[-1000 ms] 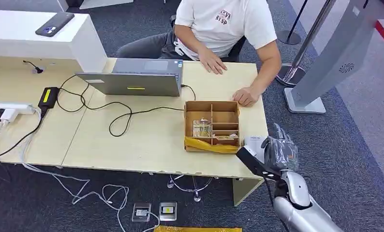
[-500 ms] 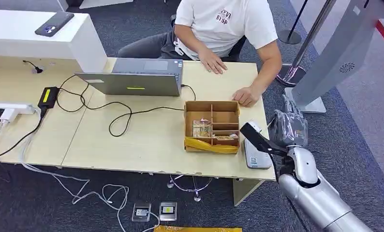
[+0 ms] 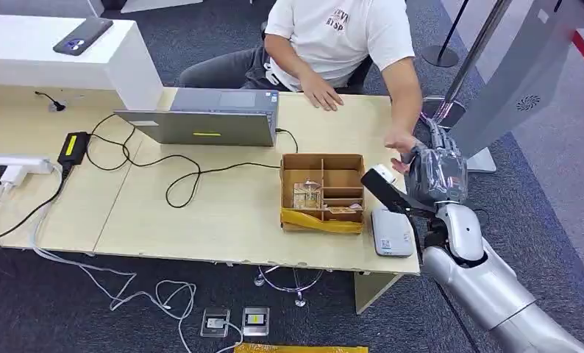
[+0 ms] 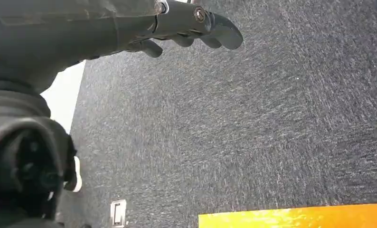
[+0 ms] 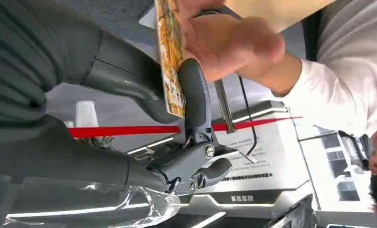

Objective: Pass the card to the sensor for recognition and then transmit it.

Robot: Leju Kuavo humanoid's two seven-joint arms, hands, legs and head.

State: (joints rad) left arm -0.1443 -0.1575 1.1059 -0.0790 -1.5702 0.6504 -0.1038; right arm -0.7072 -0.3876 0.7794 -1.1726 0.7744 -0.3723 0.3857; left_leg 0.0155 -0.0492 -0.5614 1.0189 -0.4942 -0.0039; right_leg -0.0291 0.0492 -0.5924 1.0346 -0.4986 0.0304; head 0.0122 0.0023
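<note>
i see my right hand [image 3: 438, 170] raised past the counter [image 3: 223, 213] edge, thumb and a finger pinching the card [image 5: 171, 61] upright; in the r wrist view the card's yellow printed face shows btwn the thick thumb and a dark finger. a person's hand [image 5: 229, 35] is right beside the card, open, fingers not wrapped over it, so only my right hand clearly has hold of it. the sensor [image 3: 392, 232], a small white box, lies flat on the counter corner just beside the cardboard tray [image 3: 322, 190], below and near my r hand. my left hand [image 4: 186, 26] hangs over dark carpet, fingers stretched out, holding nothing.
</note>
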